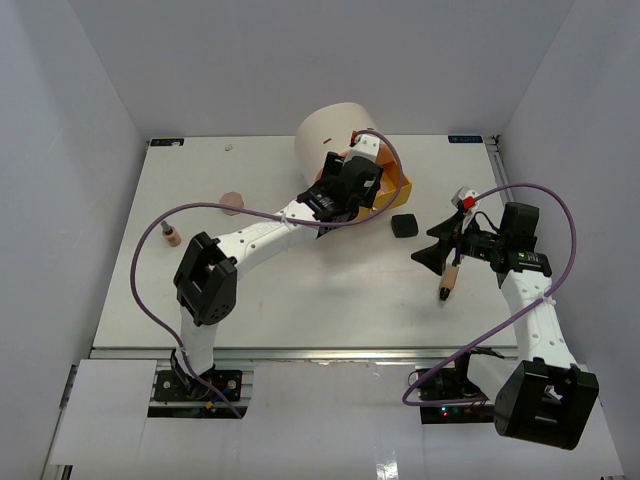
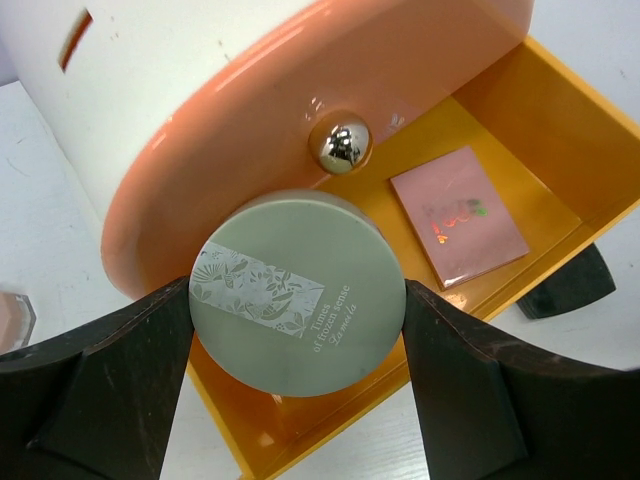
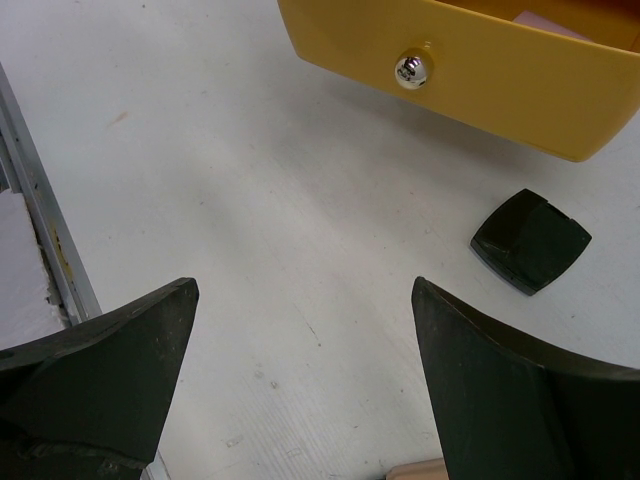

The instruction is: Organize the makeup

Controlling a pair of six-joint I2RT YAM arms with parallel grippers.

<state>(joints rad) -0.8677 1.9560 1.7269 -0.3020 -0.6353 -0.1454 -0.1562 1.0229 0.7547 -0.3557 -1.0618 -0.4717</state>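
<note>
Left gripper (image 2: 298, 320) – clamped on the round compact (image 2: 297, 290), one black finger (image 2: 120, 370) pressed to each side of its rim. The compact is silver-green with a leaf-patterned band across the lid, held lid-up over the front part of the yellow drawer (image 2: 520, 130); whether it touches the drawer floor cannot be told.

Yellow drawer: pulled out of the cream drum (image 1: 335, 125). It contains one pink flat palette (image 2: 458, 215), lying flat towards the back, apart from the compact.

Orange drawer (image 2: 250, 120): directly above the yellow one, with a curved front and a silver knob (image 2: 343, 145). Its contents are not visible.

Right gripper (image 3: 305, 340) – jaws spread wide, nothing between them, hanging over the bare table (image 3: 250, 200) in front of the yellow drawer.

Black square case (image 3: 530, 240): on the table just outside the yellow drawer's front, between the drawer and the right gripper.

Tan tube (image 1: 449, 278): on the table under the right gripper.

Second tan tube (image 1: 172, 236): near the table's left edge, well apart from the drum.

Pink disc (image 1: 232, 203): on the table left of the drum.
</note>
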